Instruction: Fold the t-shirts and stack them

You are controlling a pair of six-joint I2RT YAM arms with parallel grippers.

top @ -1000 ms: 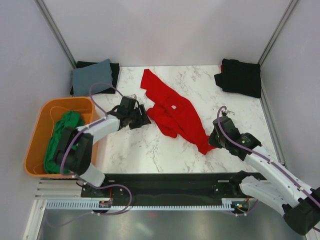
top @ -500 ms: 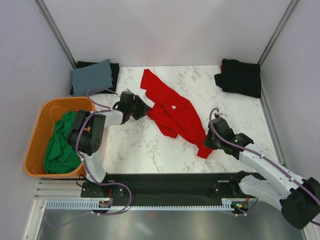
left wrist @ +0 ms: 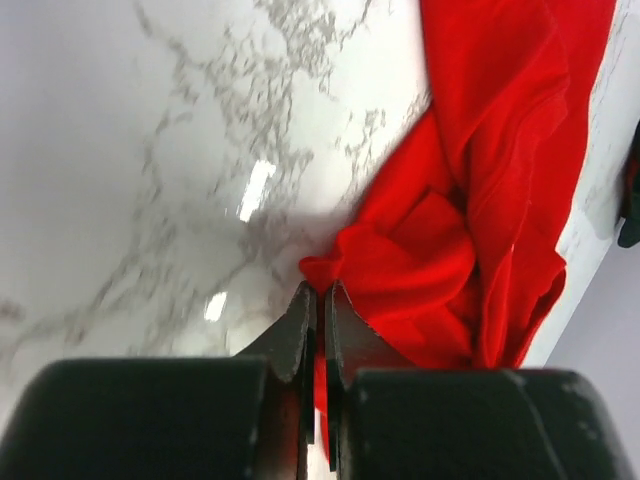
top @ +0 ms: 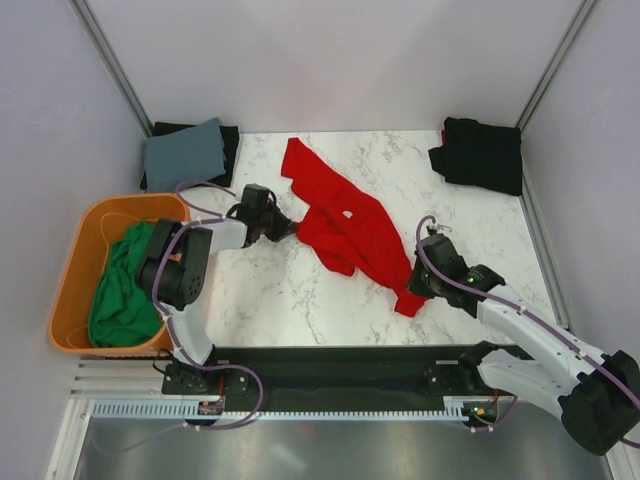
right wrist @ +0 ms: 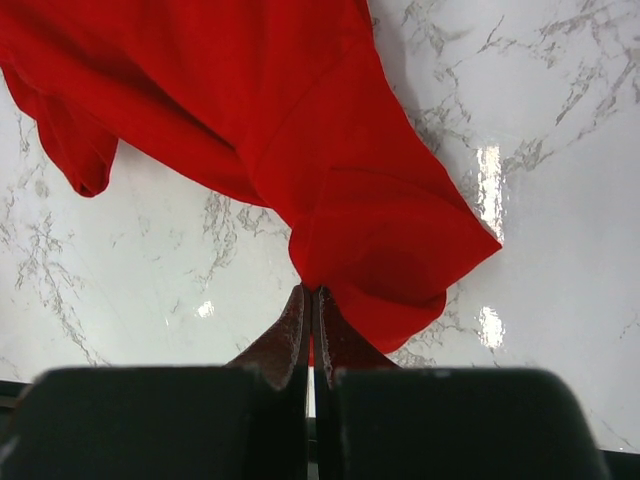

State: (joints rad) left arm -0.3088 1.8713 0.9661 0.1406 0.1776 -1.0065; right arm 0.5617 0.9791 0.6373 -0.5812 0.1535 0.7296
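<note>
Red t-shirt (top: 345, 225) lay crumpled mid-frame on the marble table (top: 290, 290). Left gripper (top: 283, 227) clamped its left edge; right gripper (top: 415, 290) pinched its lower-right end. Risk: the 2 bites looked shallow on bunched cloth; pulling apart could slip an edge free or keep it twisted.

Arms (top: 530, 328) white, black joints; purple cables (top: 197, 184); black tapered claw fingers (left wrist: 290, 335).

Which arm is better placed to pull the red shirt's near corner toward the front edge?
Right. The right arm has its jaws shut on that corner of the red shirt; the left arm pinches a fold at the shirt's left side, farther back.
</note>
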